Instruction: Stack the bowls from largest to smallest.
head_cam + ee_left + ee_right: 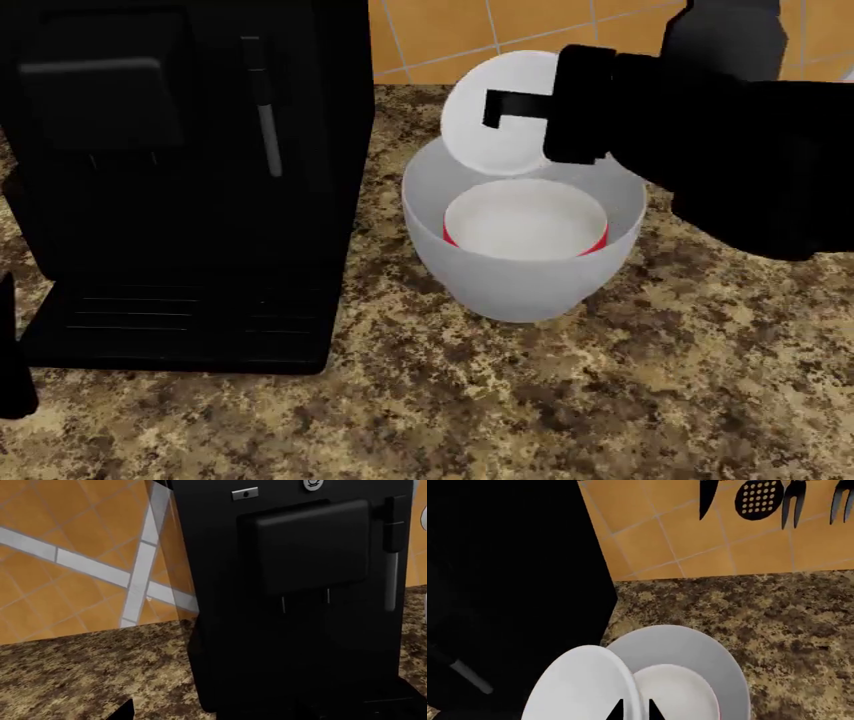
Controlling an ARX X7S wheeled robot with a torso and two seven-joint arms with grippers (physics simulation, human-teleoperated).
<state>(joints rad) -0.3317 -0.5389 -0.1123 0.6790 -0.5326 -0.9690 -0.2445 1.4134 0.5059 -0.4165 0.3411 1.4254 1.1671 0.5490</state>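
Observation:
The large pale grey bowl (514,275) stands on the counter beside a black coffee machine. The medium bowl (525,222), white inside with a red rim, sits nested in it. My right gripper (514,105) is shut on the rim of the small white bowl (491,120) and holds it tilted on edge above the back rim of the large bowl. In the right wrist view the small bowl's (577,685) rim runs between the fingertips of the right gripper (636,712), over the medium bowl (675,690) and the large bowl (694,645). My left gripper (213,715) is open, low in front of the machine, holding nothing.
The tall black coffee machine (187,180) stands close to the left of the bowls, and it fills the middle and right of the left wrist view (300,600). The orange tiled wall (441,35) rises behind the speckled granite counter (561,400). Black utensils (757,497) hang on the wall.

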